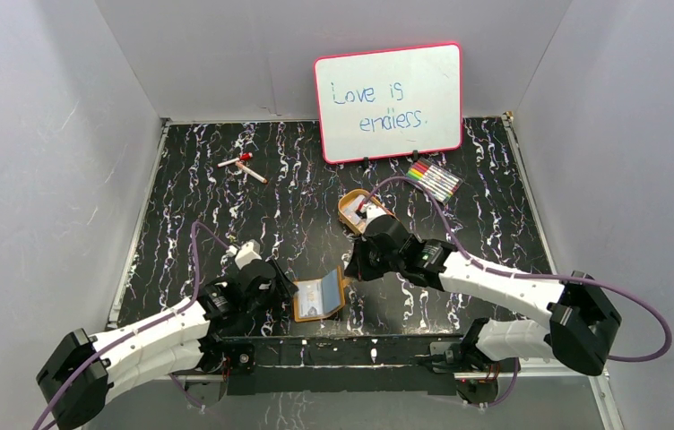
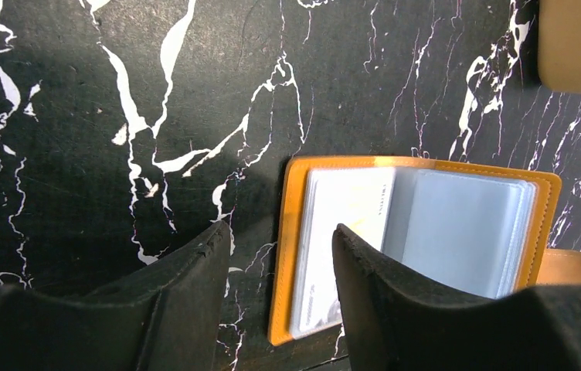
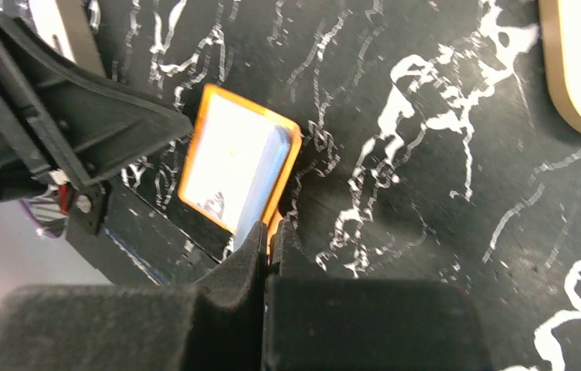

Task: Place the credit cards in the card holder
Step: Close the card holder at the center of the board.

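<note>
Left fingers [image 2: 187, 309] gape over the card holder [image 2: 465, 232] (1 card [image 2: 345, 220] inside); right fingers [image 3: 233, 270] pinch its edge.

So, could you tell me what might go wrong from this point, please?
The right gripper is shut on only a thin edge of the card holder; it may slip and let the holder fold or shift.
The left gripper stands open astride the holder's left edge, one finger over the credit card in the pocket; pulling away could drag that card out.
The holder lies close to the near edge of the table, so a nudge might push it off.
</note>
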Tool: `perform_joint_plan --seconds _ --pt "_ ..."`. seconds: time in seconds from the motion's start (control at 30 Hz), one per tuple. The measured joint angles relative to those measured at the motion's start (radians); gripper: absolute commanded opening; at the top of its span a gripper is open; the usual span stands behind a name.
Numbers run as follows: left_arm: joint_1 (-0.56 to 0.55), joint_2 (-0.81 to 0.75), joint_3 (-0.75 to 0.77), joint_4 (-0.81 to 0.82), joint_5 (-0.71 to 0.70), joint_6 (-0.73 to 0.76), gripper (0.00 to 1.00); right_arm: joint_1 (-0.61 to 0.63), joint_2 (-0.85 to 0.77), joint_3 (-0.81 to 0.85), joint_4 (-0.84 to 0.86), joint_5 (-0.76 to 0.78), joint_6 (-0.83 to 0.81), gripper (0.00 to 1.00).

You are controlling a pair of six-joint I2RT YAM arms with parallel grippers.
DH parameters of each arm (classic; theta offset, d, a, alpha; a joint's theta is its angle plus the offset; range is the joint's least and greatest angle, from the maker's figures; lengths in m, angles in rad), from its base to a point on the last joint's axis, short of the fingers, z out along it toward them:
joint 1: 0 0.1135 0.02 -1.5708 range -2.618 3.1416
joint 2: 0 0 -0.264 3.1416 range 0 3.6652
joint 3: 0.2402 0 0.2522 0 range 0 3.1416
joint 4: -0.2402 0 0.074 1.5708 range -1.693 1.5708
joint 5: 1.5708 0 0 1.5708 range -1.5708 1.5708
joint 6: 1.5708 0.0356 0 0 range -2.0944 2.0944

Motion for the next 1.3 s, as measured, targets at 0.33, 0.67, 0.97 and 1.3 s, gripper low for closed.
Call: perform_joint_plan --seconds 0.33,0.67,0.97,1.3 --pt "0.0 -0.021 -0.005 -0.021 -0.002 0.004 0.39 -0.002 0.178 0.042 0.164 -0.158 0.027 0.0" --pt "0.0 -0.048 -0.007 -0.085 -0.022 -0.002 0.27 0.07 0.317 0.122 0.248 -0.261 0.037 0.07" --pt "0.0 -0.163 0.034 -0.281 -0.161 -0.077 0.34 0.148 0.39 0.158 0.261 -0.382 -0.019 0.64" --pt "0.0 -0.192 0.14 -0.365 -0.222 -0.079 0.37 0.151 0.263 0.187 0.174 -0.39 -0.089 0.71"
